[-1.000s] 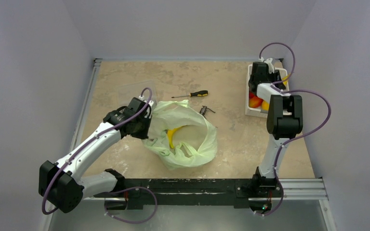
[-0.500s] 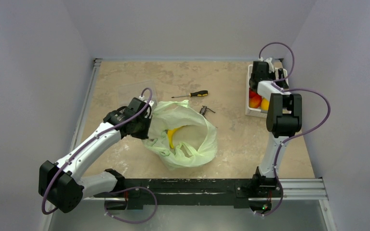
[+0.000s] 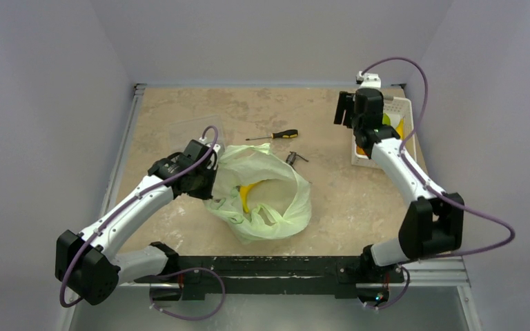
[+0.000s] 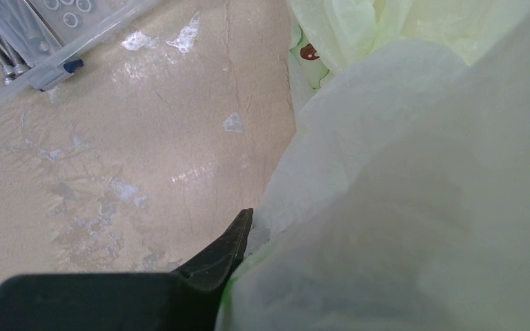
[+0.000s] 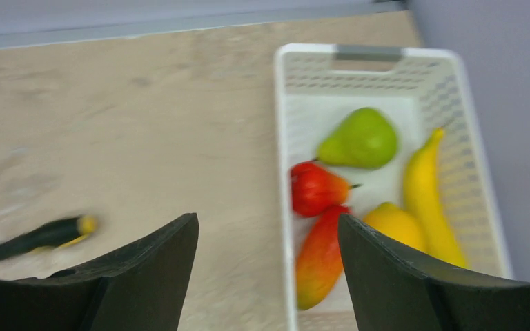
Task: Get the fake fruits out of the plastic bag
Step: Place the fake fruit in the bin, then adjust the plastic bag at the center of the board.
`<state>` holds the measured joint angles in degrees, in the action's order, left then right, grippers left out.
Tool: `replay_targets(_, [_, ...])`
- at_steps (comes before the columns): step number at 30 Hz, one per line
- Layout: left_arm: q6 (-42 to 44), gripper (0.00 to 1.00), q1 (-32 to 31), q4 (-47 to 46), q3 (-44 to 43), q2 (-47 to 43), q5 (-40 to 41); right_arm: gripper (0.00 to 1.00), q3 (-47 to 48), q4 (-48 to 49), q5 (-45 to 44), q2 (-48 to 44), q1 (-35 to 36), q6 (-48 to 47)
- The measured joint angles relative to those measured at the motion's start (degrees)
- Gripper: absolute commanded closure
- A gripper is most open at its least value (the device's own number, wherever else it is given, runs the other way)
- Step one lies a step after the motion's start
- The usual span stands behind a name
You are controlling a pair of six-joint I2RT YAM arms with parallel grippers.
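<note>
While one banana (image 3: 248, 193) lies in the plastic bag (image 3: 276, 207) at the frame's centre, the top view puts the left fingers (image 3: 205, 178) at the bag's left rim. The right fingers (image 3: 344, 110) are at upper right, just left of the white basket (image 3: 404, 102). The step, I judge, is fetching that banana: enter through the open mouth and close across its middle without catching film.

In the left wrist view one dark finger touches the bag. The other is hidden, so whether they pinch it cannot be told.

In the right wrist view the right fingers (image 5: 152, 265) gape wide and empty above the desk (image 5: 145, 103). The pear (image 5: 359, 138), red fruits (image 5: 314, 187), orange-yellow one (image 5: 393, 224) and second banana (image 5: 428, 193) lie in the basket.
</note>
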<state>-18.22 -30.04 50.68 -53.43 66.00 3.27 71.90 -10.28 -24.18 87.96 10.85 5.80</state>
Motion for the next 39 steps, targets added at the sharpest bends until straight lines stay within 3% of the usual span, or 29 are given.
replay_targets(5, [0.00, 1.00, -0.02, -0.02, 0.00, 0.07, -0.04, 0.29, -13.57, 2.29, 19.12, -12.33, 2.97, 7.87])
replay_targets(11, [0.02, 1.00, -0.02, 0.02, 0.00, 0.96, -0.07, 0.29, -26.64, 1.25, 30.95, -22.03, 11.87, 11.26])
replay_targets(16, [0.00, 1.00, -0.02, 0.00, 0.00, 0.96, 0.00, 0.29, -33.99, 2.23, 31.89, -30.71, 21.94, 13.35])
replay_targets(23, [0.00, 1.00, -0.02, 0.02, -0.02, 3.17, 0.66, 0.28, -37.33, 8.98, 30.58, -37.44, 34.80, 13.81])
replay_targets(33, [-0.02, 1.00, -0.02, 0.00, -0.02, 2.19, 3.19, 0.29, -35.04, 14.38, 24.81, -31.30, 46.60, 8.44])
replay_targets(39, [-0.02, 1.00, -0.02, -0.02, -0.02, 0.70, 3.91, 0.41, -31.54, 18.51, 25.18, -23.98, 46.69, 7.63])
